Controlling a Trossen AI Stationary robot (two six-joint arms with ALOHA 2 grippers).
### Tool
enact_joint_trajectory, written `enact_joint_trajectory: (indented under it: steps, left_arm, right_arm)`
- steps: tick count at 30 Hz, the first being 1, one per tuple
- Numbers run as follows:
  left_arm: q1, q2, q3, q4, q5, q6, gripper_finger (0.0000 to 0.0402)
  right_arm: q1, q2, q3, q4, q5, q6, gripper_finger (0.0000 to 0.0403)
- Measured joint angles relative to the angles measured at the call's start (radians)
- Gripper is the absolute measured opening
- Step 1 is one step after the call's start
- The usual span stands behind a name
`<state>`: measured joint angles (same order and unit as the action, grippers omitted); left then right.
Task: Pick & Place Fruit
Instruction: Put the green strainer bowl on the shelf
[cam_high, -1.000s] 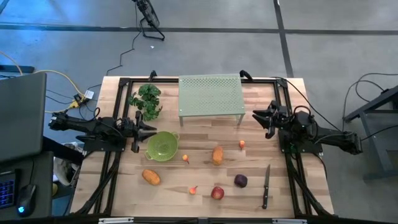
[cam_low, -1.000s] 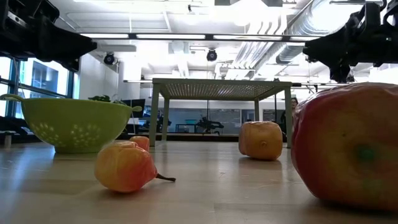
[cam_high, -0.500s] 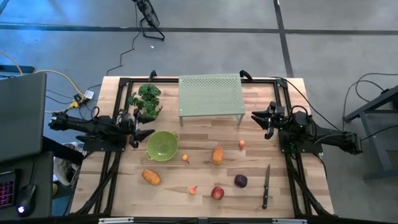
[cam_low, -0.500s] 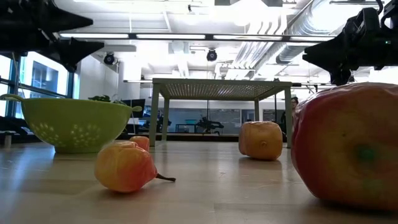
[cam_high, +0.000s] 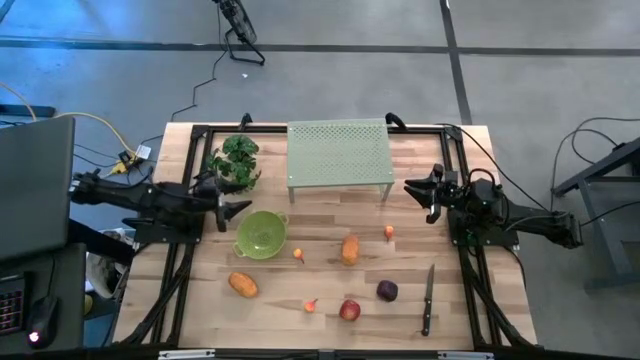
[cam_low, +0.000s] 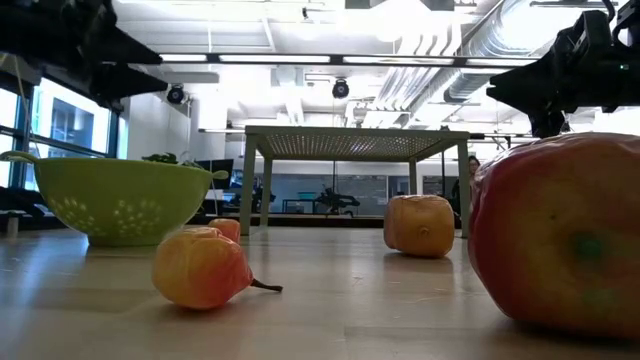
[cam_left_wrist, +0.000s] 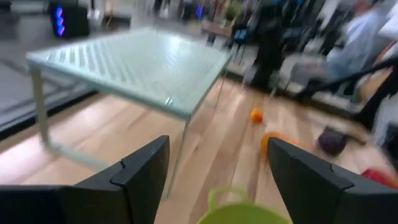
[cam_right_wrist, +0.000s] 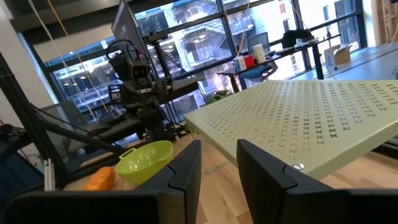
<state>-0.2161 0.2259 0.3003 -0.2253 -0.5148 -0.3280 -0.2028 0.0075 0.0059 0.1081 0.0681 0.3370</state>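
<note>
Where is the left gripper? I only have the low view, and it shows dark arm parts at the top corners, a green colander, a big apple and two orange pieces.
Observer: The left gripper hangs open just above the green colander's far-left rim, beside the leafy plant.
Operator: And the right one?
Observer: The right gripper is open too, beside the right legs of the perforated green stand, away from all the fruit.
Operator: Any fruit my view hides?
Observer: Yes, a dark purple plum lies right of the red apple, with a black-handled knife further right.
</note>
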Motion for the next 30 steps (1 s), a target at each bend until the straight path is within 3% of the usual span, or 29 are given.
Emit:
enact_joint_trajectory:
  steps: [12, 22, 30]
  left_arm:
    - [0.0, 0.301, 0.306, -0.383, -0.012, -0.162, 0.0261]
    - [0.0, 0.487, 0.488, -0.64, -0.012, -0.32, 0.0261]
    - [0.001, 0.629, 0.585, -0.772, 0.158, -0.508, 0.0261]
  right_arm:
    - [0.0, 0.0, 0.0, 0.0, 0.0, 0.001, 0.0096]
    - [0.0, 0.0, 0.0, 0.001, 0.0, 0.0, 0.0096]
    - [0.0, 0.0, 0.0, 0.001, 0.0, 0.002, 0.0096]
